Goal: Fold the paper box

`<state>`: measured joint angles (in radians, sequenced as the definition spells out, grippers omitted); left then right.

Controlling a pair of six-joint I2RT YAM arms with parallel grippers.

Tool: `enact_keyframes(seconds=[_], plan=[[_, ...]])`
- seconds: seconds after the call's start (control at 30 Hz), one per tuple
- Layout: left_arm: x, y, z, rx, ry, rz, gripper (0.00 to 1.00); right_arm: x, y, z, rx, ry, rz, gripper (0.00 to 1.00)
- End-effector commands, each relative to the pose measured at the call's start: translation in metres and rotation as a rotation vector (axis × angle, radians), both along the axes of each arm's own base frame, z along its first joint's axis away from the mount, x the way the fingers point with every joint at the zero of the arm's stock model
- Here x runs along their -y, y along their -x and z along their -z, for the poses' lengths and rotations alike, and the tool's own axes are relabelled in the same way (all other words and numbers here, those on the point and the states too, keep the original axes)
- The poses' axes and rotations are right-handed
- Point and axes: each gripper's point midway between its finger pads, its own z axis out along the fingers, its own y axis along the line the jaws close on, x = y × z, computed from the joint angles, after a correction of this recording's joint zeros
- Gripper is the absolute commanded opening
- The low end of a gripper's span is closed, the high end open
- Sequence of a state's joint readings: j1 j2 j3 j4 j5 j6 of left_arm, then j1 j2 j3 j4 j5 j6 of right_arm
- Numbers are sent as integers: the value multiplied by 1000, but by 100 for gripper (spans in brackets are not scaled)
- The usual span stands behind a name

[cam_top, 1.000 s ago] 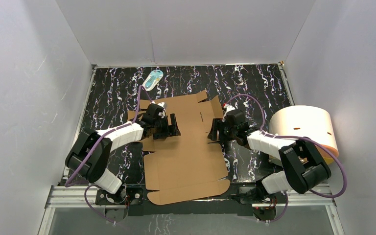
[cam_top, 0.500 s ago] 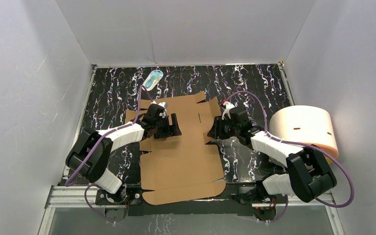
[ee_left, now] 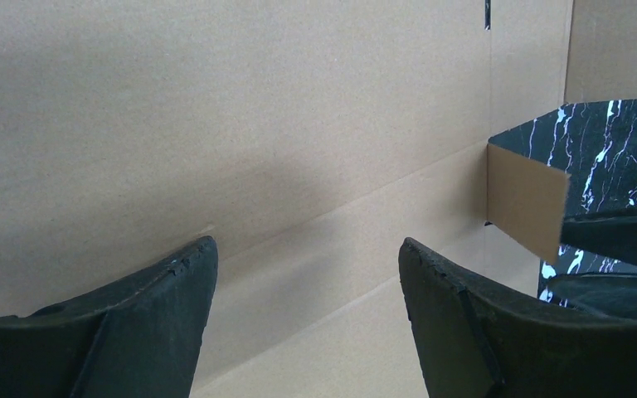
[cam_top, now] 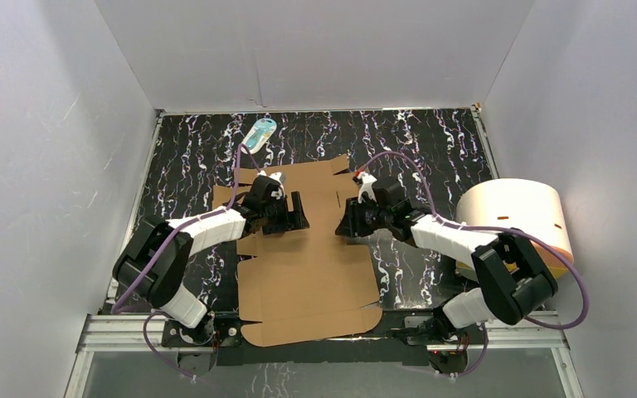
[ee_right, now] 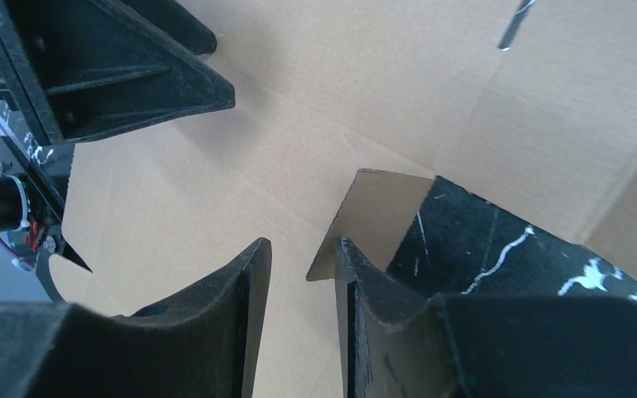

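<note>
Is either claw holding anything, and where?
Nothing: left gripper open above the brown corrugated cardboard sheet; right gripper open, corner of a raised flap between its fingers.

The table (cam_top: 431, 133) is black with white marble-like veining, walled in white on three sides. The paper box (cam_top: 311, 265) is a brown corrugated cardboard sheet spread mostly flat across the middle, its nearest flap reaching the table's near edge. One small flap on its right side stands up off the surface. At the right edge sits a large cream cylinder (cam_top: 510, 211) with an orange base, well apart from the cardboard. Near the far edge, left of centre, lies a small white-and-blue oval item (cam_top: 260, 134), just beyond the sheet's far flaps.
</note>
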<state>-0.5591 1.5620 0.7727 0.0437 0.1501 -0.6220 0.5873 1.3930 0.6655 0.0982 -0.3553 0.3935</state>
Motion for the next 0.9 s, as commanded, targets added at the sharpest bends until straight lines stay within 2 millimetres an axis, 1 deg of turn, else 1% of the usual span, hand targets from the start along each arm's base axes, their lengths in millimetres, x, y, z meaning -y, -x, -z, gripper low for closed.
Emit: enact_keyframes(seconds=[0.0, 0.07, 0.2, 0.27, 0.33, 0.53, 0.7, 0.8, 0.87], plan=[[-1, 10, 15, -42, -19, 12, 78, -26, -7, -12, 40, -38, -44, 43], [-1, 10, 16, -41, -18, 14, 78, -29, -8, -6, 29, -21, -44, 43], [0, 11, 16, -41, -11, 16, 78, -29, -10, 8, 9, 13, -31, 43], [1, 11, 15, -40, -8, 16, 78, -29, -10, 12, 5, 23, -26, 44], [1, 10, 14, -35, -5, 15, 78, -27, -12, 11, 15, 33, -18, 45], [-2, 2, -3, 7, -16, -3, 78, -14, -21, -8, 92, 88, 13, 51], [-9, -12, -29, 56, -60, -33, 80, -3, -33, -25, 183, 137, 49, 58], [-18, -20, -44, 79, -79, -67, 81, 5, -37, -35, 219, 172, 65, 63], [-28, -28, -54, 91, -93, -96, 81, 10, -43, -45, 256, 194, 82, 66]])
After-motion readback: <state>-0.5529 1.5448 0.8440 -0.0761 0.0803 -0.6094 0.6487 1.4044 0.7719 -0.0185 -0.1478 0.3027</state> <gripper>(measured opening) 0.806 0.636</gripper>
